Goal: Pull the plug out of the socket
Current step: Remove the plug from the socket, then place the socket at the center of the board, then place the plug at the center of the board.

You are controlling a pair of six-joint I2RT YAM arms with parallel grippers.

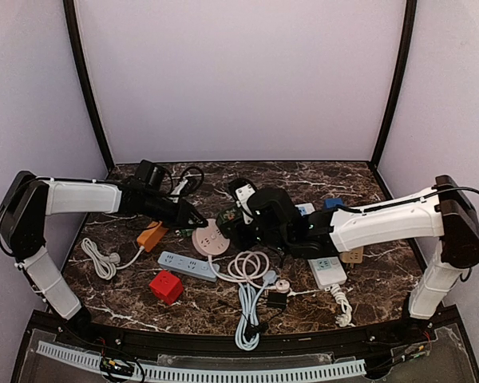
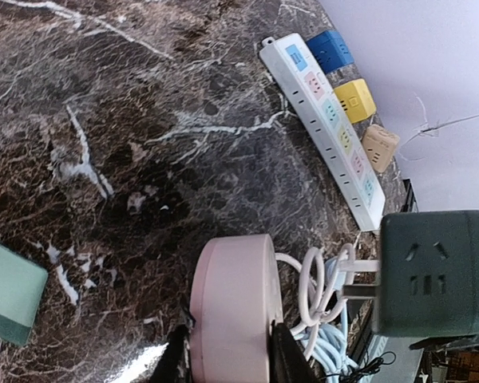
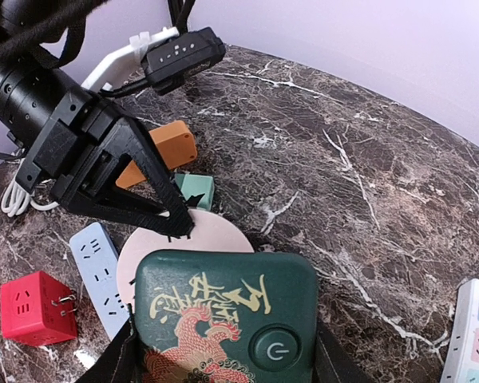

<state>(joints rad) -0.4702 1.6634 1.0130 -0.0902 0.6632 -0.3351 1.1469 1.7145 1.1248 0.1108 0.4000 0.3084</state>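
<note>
Counting what lies on the dark marble worktop, I make it two power strips: a pale blue strip near the front and a long white strip with coloured outlets on the right. Six small plug blocks lie loose: a red cube, an orange block, a mint block, and a blue cube, yellow cube and tan cube in a row beside the white strip. One black adapter sits at the front, just right of the middle, and a coil of white cable lies near the middle.

One pink round socket is held up over the centre of the worktop. The left fingers stand narrow, one on each side of its rim, pinching it.

One dark green cube, with a dragon design and a power button on its face, sits between the right fingers, which are set about half open and press against its two sides. In the left wrist view the cube is just beside the pink socket, and its metal prongs show bare in the gap between them, above the cable loops.
</note>
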